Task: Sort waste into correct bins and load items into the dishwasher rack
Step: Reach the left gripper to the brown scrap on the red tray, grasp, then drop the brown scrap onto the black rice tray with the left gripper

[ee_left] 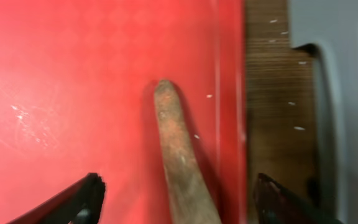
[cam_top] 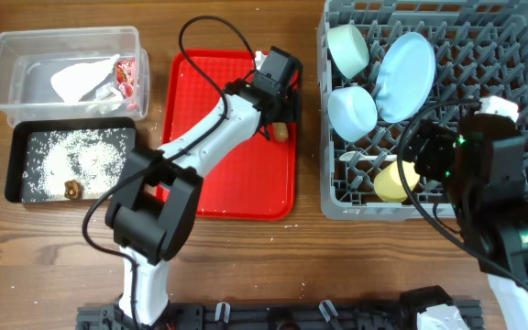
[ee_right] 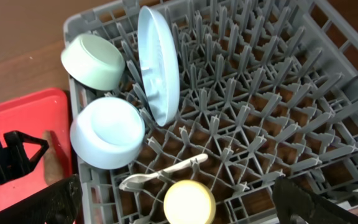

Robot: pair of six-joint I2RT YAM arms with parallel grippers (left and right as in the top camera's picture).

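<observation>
The brown food stick (cam_top: 281, 131) lies on the red serving tray (cam_top: 246, 183) by its right edge. My left gripper (cam_top: 280, 115) is open and straddles the stick (ee_left: 176, 143) just above it. The grey dishwasher rack (cam_top: 484, 37) holds the pale blue plate (cam_top: 404, 75), green bowl (cam_top: 347, 49), light blue bowl (cam_top: 352, 112), yellow cup (cam_top: 392, 181) and white spoon (ee_right: 160, 174). My right gripper (ee_right: 179, 199) is open and empty above the cup (ee_right: 189, 202).
The clear tub (cam_top: 7, 73) at the far left holds crumpled paper (cam_top: 81, 81) and the snack wrapper (cam_top: 126, 76). The black tray (cam_top: 15, 165) in front of it holds rice (cam_top: 76, 156) and a brown lump (cam_top: 71, 190). Bare wood separates the red tray and the rack.
</observation>
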